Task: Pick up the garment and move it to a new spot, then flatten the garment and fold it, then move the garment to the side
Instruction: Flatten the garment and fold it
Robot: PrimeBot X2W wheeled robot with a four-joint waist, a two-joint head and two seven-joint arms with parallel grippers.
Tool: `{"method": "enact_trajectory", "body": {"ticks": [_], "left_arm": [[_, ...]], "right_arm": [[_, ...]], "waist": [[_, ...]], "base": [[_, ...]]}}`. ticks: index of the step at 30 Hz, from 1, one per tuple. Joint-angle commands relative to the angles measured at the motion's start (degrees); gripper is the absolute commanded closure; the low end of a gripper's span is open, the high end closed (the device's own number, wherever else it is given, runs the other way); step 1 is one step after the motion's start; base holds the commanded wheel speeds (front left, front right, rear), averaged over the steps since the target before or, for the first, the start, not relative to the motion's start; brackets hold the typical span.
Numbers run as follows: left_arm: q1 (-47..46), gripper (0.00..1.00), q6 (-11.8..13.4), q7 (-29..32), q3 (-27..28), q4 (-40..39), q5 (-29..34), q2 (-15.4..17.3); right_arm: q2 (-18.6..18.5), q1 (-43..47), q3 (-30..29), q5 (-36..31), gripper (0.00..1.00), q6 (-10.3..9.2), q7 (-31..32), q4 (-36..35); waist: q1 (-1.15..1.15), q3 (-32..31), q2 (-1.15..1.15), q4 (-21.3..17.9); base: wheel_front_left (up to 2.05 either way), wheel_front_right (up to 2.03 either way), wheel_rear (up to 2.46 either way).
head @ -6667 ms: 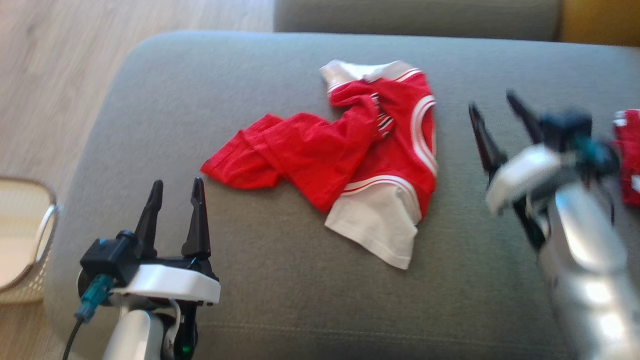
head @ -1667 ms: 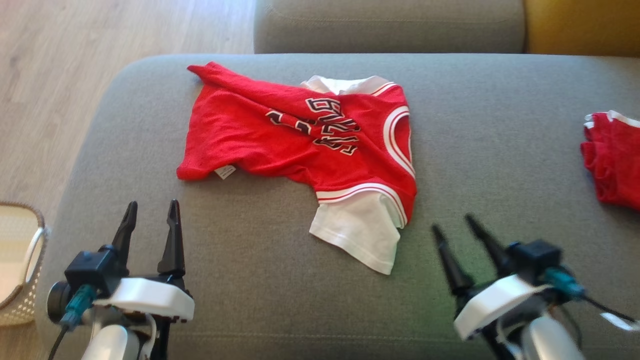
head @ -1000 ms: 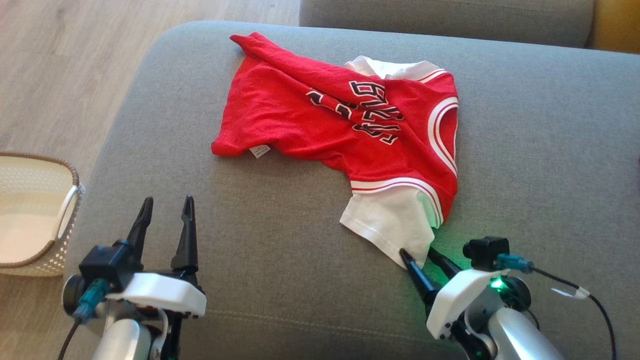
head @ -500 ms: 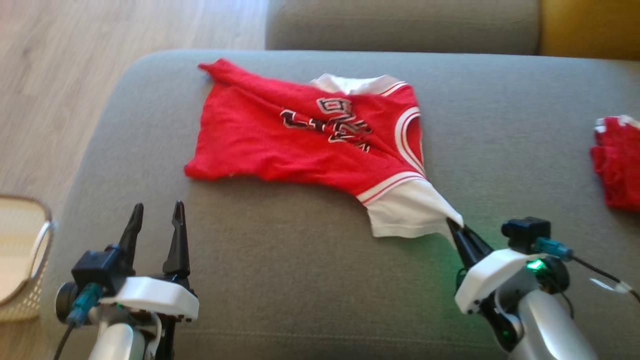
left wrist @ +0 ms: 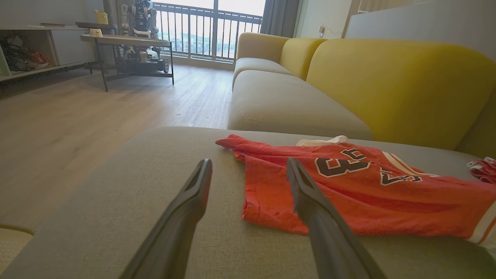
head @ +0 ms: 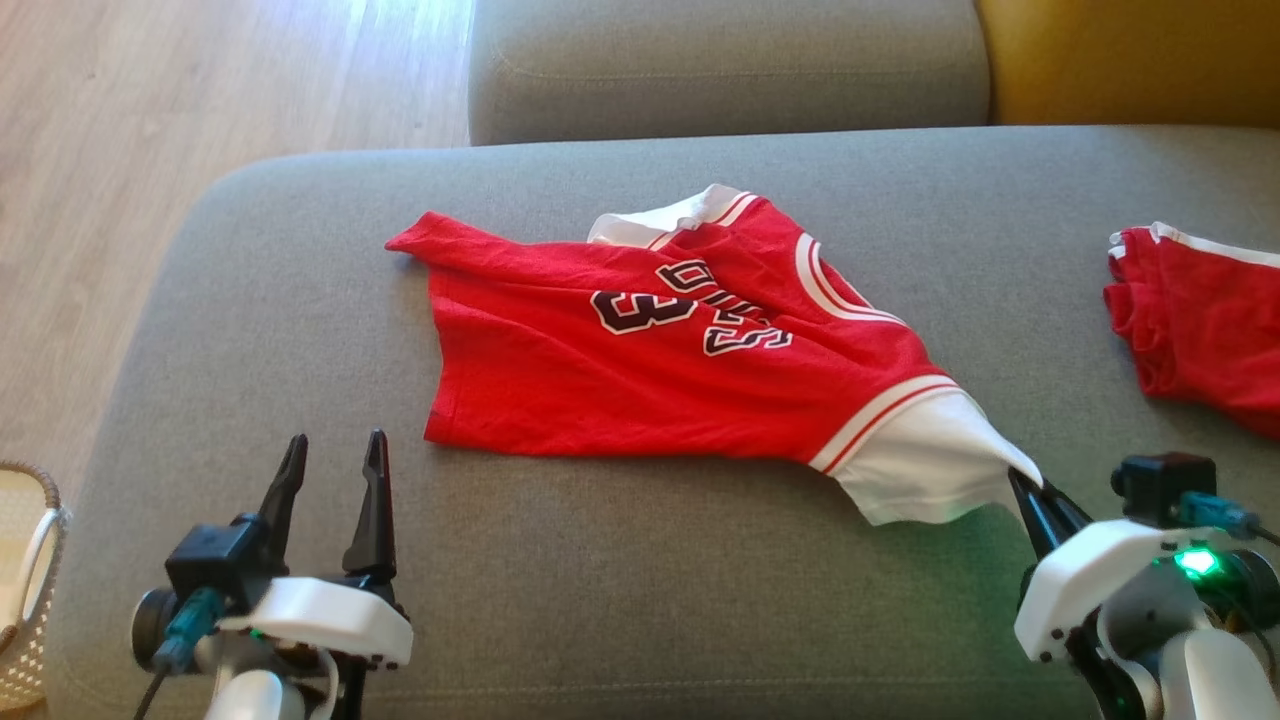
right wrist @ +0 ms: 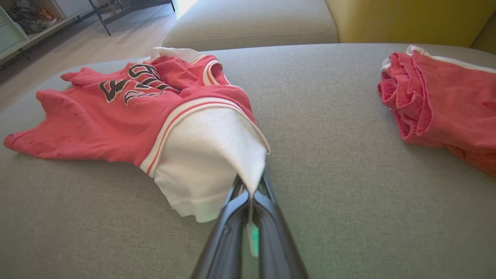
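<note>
While clamped shut on the white sleeve (right wrist: pixel 209 155) of the garment (head: pixel 650 380), had the right tool (head: pixel 1025 485) at the cloth's near right corner, fabric drawn taut toward it. Lay mostly spread, number up, across the middle of the grey sofa cushion (head: pixel 600 600), so judged as moved and partway flattened. Showed a ridge by the collar and a bunched far-left corner, possibly a tucked sleeve; hard to tell. Had the left tool (head: pixel 335 455) near the hem, fingers apart, holding nothing. Left to do: smoothing, folding, shifting aside.
</note>
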Motion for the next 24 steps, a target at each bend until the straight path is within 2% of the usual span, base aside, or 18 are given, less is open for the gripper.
{"method": "enact_trajectory", "body": {"ticks": [1,2,6,12,18,24], "left_arm": [[-1.9,0.00,-0.2,-0.7,2.3,-1.4,0.4,0.0],[-2.0,0.00,-0.3,-0.7,2.2,-1.2,0.5,-0.1],[-2.6,0.00,-0.7,-0.7,2.0,-0.7,0.9,-0.5],[-3.8,0.00,-1.3,-0.7,2.0,-0.5,1.2,-1.0],[-6.1,0.00,-2.4,-0.7,1.7,0.9,0.9,-1.4],[-11.4,0.00,-3.9,0.7,-0.4,6.1,0.8,-1.0]], "right_arm": [[-0.1,-1.2,0.8,-0.7,0.75,-0.02,0.3,-2.8],[-0.1,-0.9,0.6,-1.5,0.00,-0.02,0.4,-3.5],[0.1,-0.9,2.9,-0.8,0.00,-0.02,-0.8,-5.5],[0.1,-2.1,9.5,1.0,0.00,-0.02,-9.0,-8.1],[0.1,-3.8,11.8,2.4,0.00,-0.02,-14.9,-8.5],[0.1,-5.9,12.3,3.2,0.00,-0.02,-18.2,-9.3]], "waist": [[0.00,0.3,0.00,0.1],[0.00,0.5,0.00,0.2],[0.00,1.6,0.00,0.3],[0.00,3.6,0.00,-0.1],[0.00,6.9,0.00,-1.9],[0.00,11.5,0.00,-4.6]], "base": [[0.00,0.00,0.00],[0.00,0.00,0.00],[0.00,0.00,0.00],[0.00,0.00,0.00],[0.00,0.00,0.00],[0.00,0.00,0.00]]}}
